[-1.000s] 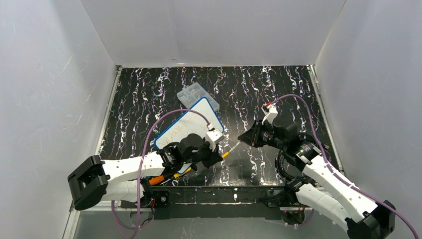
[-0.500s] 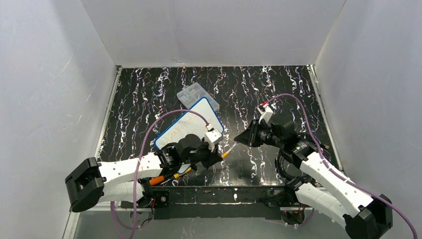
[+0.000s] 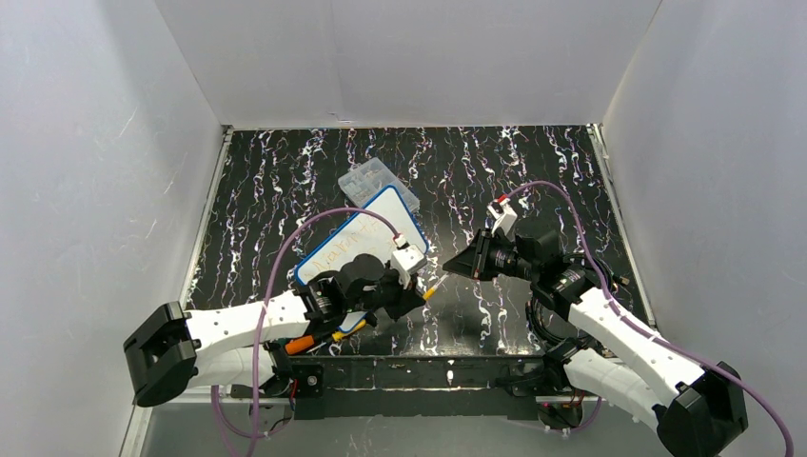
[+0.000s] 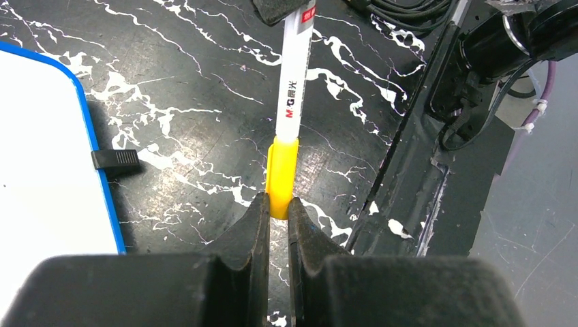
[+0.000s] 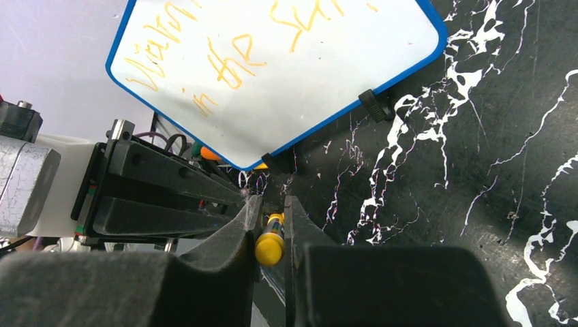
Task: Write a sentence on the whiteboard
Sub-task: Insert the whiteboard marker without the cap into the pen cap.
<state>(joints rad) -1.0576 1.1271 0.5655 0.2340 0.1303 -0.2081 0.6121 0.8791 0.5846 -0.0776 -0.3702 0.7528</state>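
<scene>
Yellow-capped marker (image 4: 293, 82) clamped in left end effector (image 4: 278, 204), right end effector (image 5: 270, 204), whiteboard (image 5: 307, 88) beside left

The table (image 3: 533, 171) was viewed from high at 6 o'clock; marker (image 4: 294, 75) and whiteboard (image 4: 41, 170) were shared by both close wrist views.

Clear box (image 3: 371, 181) on blk marbled table (image 3: 533, 171); white marker (image 4: 294, 82) w/ yellow end.

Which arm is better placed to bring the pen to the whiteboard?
Probably left: the left gripper, shut on the pen, sits beside the whiteboard; the right gripper is farther away.
</scene>
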